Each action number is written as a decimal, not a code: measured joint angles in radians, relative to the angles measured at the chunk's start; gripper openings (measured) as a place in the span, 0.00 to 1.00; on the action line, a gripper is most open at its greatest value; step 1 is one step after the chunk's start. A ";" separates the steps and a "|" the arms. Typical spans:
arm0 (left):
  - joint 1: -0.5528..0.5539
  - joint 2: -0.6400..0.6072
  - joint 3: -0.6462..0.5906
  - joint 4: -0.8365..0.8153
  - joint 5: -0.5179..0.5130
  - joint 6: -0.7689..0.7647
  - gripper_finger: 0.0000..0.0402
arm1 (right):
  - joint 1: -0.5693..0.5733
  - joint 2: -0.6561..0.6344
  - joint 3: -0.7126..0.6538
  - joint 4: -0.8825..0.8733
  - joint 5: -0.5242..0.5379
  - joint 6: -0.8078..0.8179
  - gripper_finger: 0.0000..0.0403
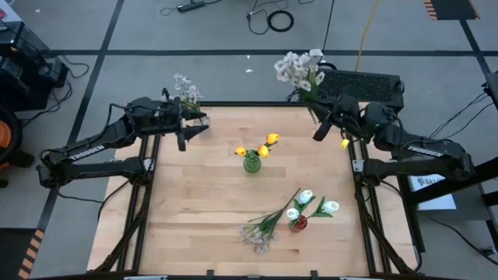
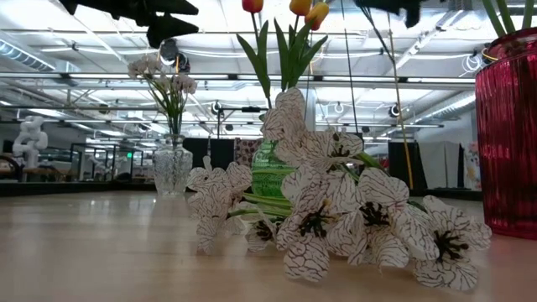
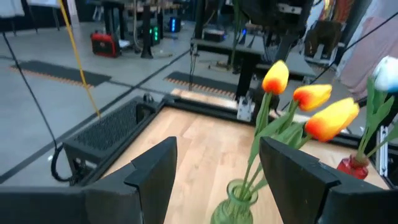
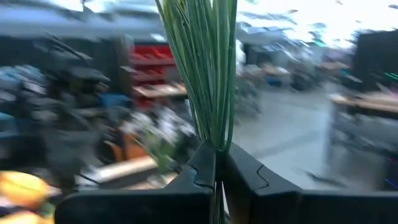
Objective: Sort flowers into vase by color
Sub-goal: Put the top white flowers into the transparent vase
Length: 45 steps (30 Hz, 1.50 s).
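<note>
My right gripper (image 1: 319,128) is shut on a bushy spray of small white blossoms (image 1: 299,70), raised over the table's far right corner. Near the far left corner, my left gripper (image 1: 191,134) is open and holds nothing. It faces the green vase (image 1: 251,162) of orange-yellow tulips (image 3: 311,96) at the table's middle. A clear glass vase (image 2: 172,164) at the far left corner holds a pale spray (image 1: 187,92). The red vase (image 1: 298,222) near the front holds white tulips (image 1: 306,197). Another pale spray (image 1: 261,229) lies flat on the table beside it. My right gripper pinches the spray's bundle of thin green stems (image 4: 214,134) between its two shut fingers. The fingers lie about level and across the stems. The stems stand up from the fingers, the blossoms on top, and the whole spray is lifted clear of the table.
A small yellow thing (image 1: 345,144) hangs from the right gripper. A big black box with a mesh top sits beyond the far right corner. Bare wood lies on the table's left half (image 1: 194,202).
</note>
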 joint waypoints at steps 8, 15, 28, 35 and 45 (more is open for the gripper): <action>-0.050 0.024 0.000 0.128 -0.001 0.000 0.59 | 0.000 0.140 0.000 0.370 -0.204 0.001 0.02; -0.090 0.101 0.000 0.269 -0.001 0.001 0.59 | 0.000 0.255 0.007 0.575 -0.250 -0.005 0.02; -0.117 0.285 0.000 0.748 -0.004 0.000 0.59 | 0.028 0.464 0.279 0.521 -0.369 -0.021 0.02; -0.125 0.312 0.028 0.788 -0.018 0.025 0.59 | 0.071 0.597 0.435 0.465 -0.382 -0.021 0.02; -0.189 0.311 0.177 0.454 0.009 0.172 0.59 | 0.118 0.747 0.528 0.444 -0.382 -0.025 0.02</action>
